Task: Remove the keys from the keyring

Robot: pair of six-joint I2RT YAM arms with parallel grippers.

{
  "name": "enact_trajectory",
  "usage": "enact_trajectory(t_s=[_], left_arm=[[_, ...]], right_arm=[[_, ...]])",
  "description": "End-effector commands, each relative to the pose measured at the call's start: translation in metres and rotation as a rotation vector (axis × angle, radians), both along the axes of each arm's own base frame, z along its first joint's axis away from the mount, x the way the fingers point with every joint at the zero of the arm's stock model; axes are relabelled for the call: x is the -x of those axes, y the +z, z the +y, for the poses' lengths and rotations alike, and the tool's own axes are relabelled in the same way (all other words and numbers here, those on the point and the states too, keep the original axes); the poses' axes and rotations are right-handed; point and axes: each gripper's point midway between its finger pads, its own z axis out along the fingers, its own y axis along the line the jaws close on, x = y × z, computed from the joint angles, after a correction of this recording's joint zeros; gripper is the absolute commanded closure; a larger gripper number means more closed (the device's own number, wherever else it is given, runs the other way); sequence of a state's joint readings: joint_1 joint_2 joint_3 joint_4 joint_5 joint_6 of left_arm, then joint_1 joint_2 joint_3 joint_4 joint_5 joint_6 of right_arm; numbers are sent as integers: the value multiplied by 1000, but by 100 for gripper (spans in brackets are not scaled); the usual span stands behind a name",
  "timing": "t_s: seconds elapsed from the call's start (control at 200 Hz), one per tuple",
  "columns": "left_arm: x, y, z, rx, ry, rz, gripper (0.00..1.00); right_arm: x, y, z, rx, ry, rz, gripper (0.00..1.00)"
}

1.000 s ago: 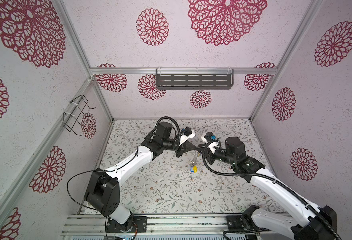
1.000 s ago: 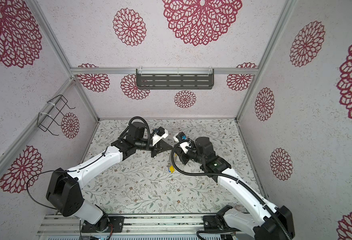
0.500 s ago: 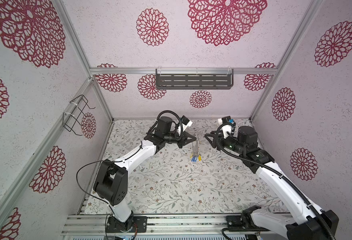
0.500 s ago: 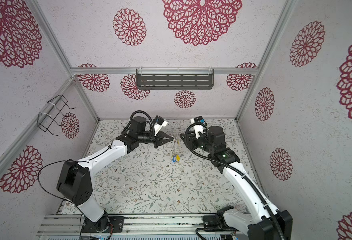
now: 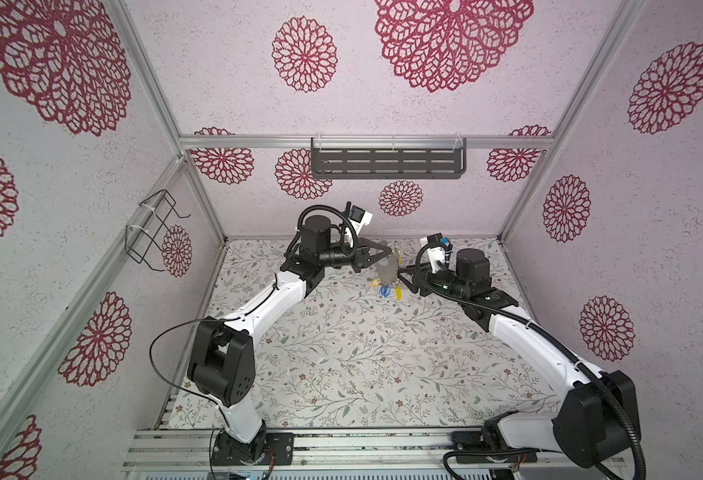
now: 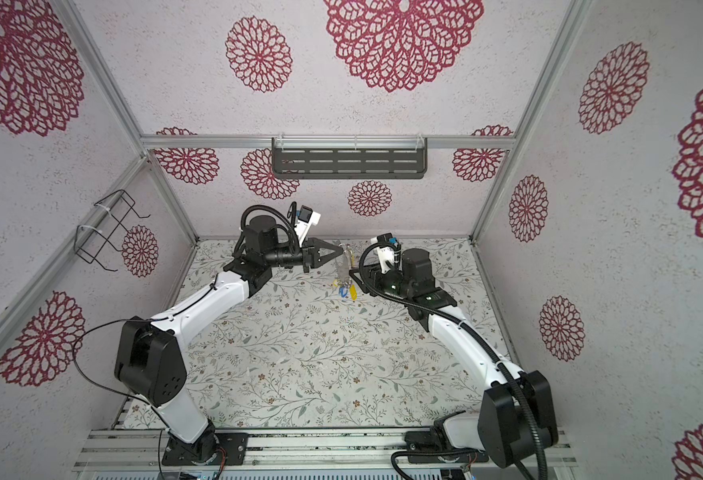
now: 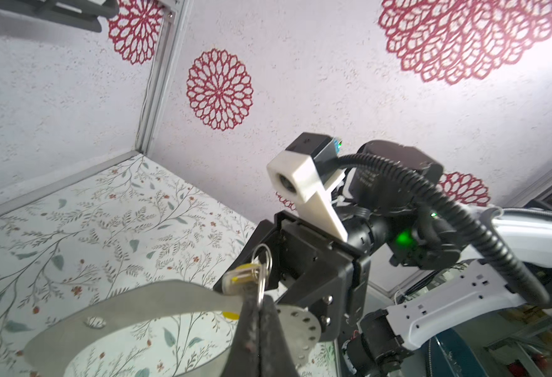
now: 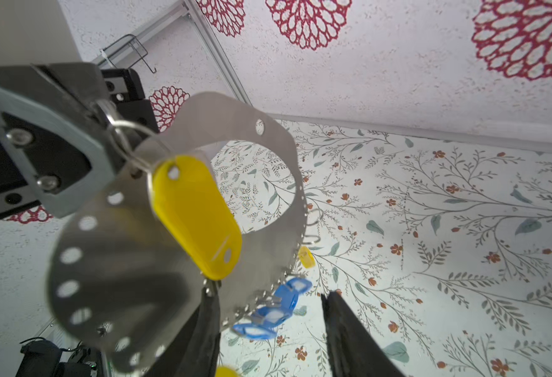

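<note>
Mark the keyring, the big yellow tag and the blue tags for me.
keyring (image 8: 111, 261), right wrist view, flat plate face.
yellow tag (image 8: 196, 215), right wrist view, body middle.
blue tags (image 8: 273, 315), right wrist view, middle of cluster.

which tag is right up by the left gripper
The yellow tag whose ring is pinched in the left gripper, atop the plate; the other tags, blue and yellow, dangle off its bottom edge.
</note>
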State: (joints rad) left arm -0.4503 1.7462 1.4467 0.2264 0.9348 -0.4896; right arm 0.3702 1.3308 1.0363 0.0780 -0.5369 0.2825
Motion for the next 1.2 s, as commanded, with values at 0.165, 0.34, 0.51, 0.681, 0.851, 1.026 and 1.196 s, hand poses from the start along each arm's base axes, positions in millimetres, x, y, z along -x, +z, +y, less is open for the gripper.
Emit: enact_trajectory(t_s=[0.165, 0.34, 0.51, 0.681, 0.851, 1.026, 1.196], left_arm=[[10, 30, 3, 132, -61, -12, 100], [8, 20, -1, 125, -91, 58, 100], [12, 24, -3, 118, -95, 53, 100], [17, 22, -6, 93, -97, 60, 100], [22, 23, -10, 83, -106, 58, 100], [24, 29, -11, 86, -114, 53, 100], [26, 36, -11, 88, -118, 44, 100]], right_arm=[[7, 54, -2, -37, -22, -197, 38], [6, 66, -2, 3, -12, -250, 37], [-4, 76, 4, 47, 14, -288, 38], [-13, 85, 14, 46, 43, -306, 43], [-10, 83, 20, 61, 60, -309, 48], [2, 76, 23, 78, 62, -316, 50], [3, 66, 21, 112, 55, -317, 49]])
